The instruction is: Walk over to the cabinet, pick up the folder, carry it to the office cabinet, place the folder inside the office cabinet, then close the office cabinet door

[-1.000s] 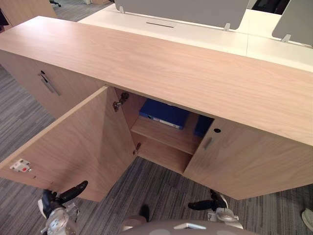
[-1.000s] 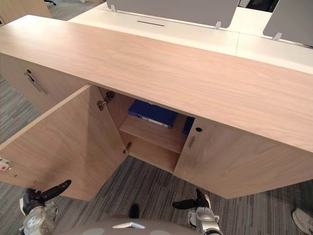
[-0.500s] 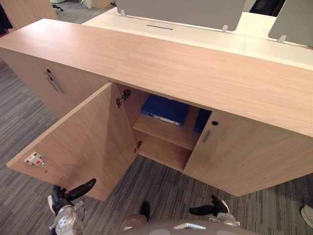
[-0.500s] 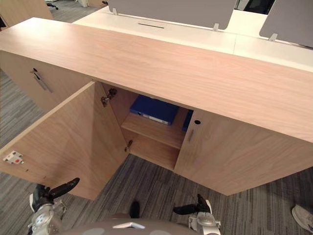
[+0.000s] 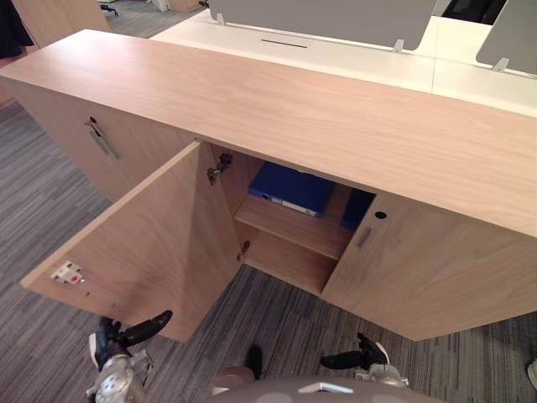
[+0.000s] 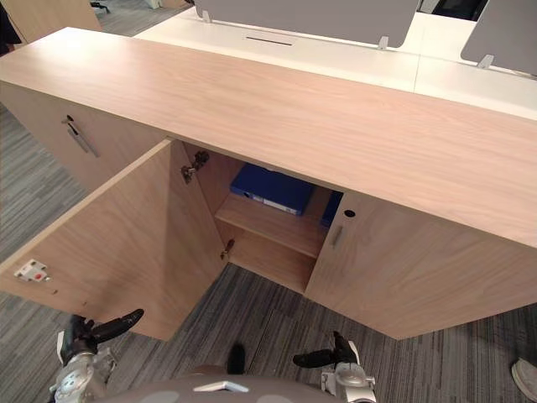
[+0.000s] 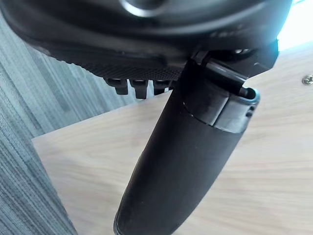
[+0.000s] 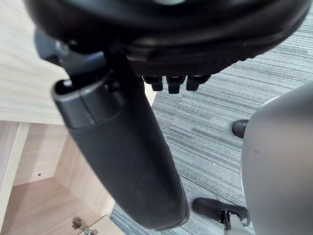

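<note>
"On the upper shelf of the cabinet (image 5: 336,117), what is the blue item?"

"The folder (image 5: 294,188). It lies flat, with its pale-labelled spine toward the opening. A second blue thing (image 5: 356,210) sits just beside it, half hidden behind the right door (image 5: 419,277)."

"How do the doors stand?"

"The left door (image 5: 159,243) is swung wide out over the carpet (image 5: 277,323). The right door (a small bar handle on its face) covers the other half. The lower shelf (image 5: 289,264) is bare wood."

"And the hands?"

"Both are low, apart from the folder. The left hand (image 5: 126,332) is near the open door's lower edge, and the right hand (image 5: 348,361) is over the carpet before the right door. Each has its thumb straight out and its fingers loose, and neither holds anything."
</note>
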